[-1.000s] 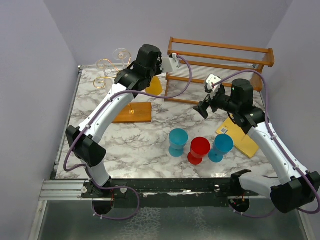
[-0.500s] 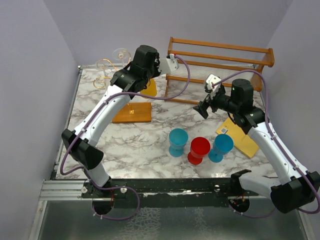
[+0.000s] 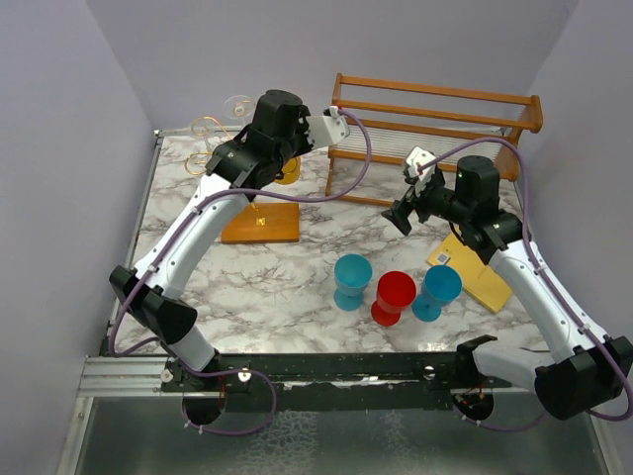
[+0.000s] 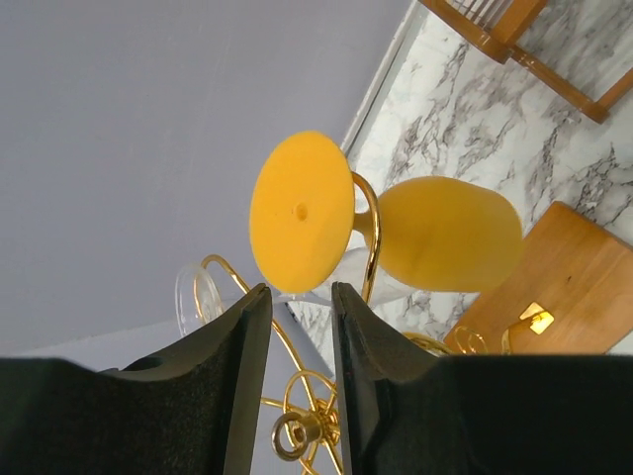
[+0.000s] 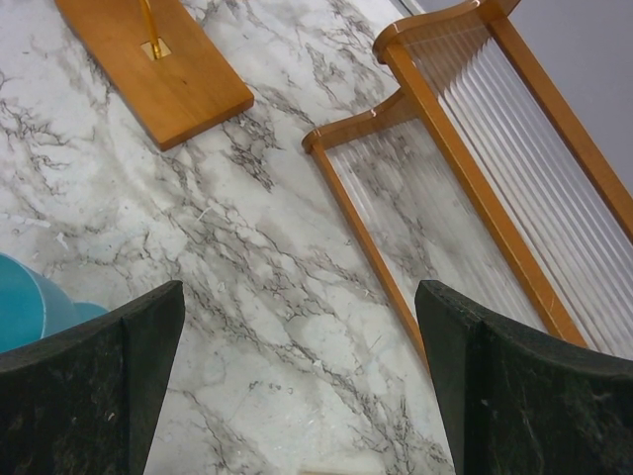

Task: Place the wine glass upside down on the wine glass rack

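We note three plain walls in pale lilac-grey: left wall (image 3: 59, 148), rear wall (image 3: 396, 40), right wall (image 3: 593, 119). The table (image 3: 297, 277) has a white marble-pattern top w/ grey veining and is framed by walls on three sides. Along its near edge run a silver metal rail (image 3: 119, 376) at left and a black bar (image 3: 346, 368) across the middle. Below lies a grey mottled surface (image 3: 326, 440). Lighting is even and diffuse, w/ soft shadows.

End effector (image 5: 297, 297) spread wide — marble table (image 5: 237, 228)

Left arm (image 3: 213, 213) and right arm (image 3: 544, 287): white links, black joints, black bases. Purple cables (image 3: 369, 148) trail outside. Fingers (image 4: 218, 396): black, finely textured.
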{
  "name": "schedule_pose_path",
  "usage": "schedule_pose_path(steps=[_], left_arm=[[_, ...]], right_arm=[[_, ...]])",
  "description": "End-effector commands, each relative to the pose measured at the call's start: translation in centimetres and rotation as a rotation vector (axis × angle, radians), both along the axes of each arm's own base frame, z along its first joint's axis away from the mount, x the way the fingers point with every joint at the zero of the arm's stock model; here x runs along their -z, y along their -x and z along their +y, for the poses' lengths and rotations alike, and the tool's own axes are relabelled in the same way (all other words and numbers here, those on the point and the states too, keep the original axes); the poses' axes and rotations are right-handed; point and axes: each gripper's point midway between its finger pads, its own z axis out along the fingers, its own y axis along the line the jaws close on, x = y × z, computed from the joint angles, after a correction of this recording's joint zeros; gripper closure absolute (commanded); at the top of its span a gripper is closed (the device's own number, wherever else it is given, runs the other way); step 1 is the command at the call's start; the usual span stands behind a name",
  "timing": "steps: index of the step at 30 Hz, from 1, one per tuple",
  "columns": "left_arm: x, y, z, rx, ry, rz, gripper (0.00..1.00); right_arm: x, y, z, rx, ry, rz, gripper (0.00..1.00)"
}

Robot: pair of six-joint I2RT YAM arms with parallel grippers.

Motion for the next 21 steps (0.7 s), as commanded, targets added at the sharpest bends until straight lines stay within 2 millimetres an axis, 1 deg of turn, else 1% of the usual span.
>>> schedule_pose_path(steps=[1,4,7,10,11,15,17,18,19,21], left_arm=[[-2.1,2.0,-0.2,0.044,0.114,-0.009,0.65],[-2.7,3.1,-0.6,0.058,0.202,-0.007,0.61],[-3.4,4.0,-0.7,0.065,0.276,-0.006,0.55],[-3.7,4.9,-0.5,0.065,0.332,0.011,0.46],[-3.7,5.2,-0.3,0.064,0.346,0.014,0.44],[-4.3,6.0,1.1,0.056,0.431,0.021,0.28],[-4.8,6.3,2.0,0.046,0.474,0.018,0.12],[-5.1,6.4,2.4,0.044,0.494,0.017,0.07],[-5.3,6.5,2.9,0.035,0.51,0.01,0.04],[-5.7,6.7,3.8,0.02,0.526,-0.004,0.01]], right_arm=[[0.1,0.2,0.4,-0.038,0.005,0.005,0.0],[-0.1,0.9,1.1,-0.101,0.006,0.035,0.0],[0.0,2.2,2.5,-0.207,-0.011,0.11,0.03],[1.4,3.5,3.6,-0.303,0.024,0.192,0.05],[1.7,3.7,3.9,-0.318,0.039,0.2,0.06],[3.5,5.6,5.1,-0.38,0.128,0.229,0.06],[4.2,6.7,5.8,-0.413,0.167,0.241,0.06],[4.6,7.2,6.1,-0.425,0.187,0.246,0.06],[4.9,7.5,6.4,-0.433,0.207,0.25,0.06],[5.6,8.0,6.9,-0.439,0.248,0.259,0.07]])
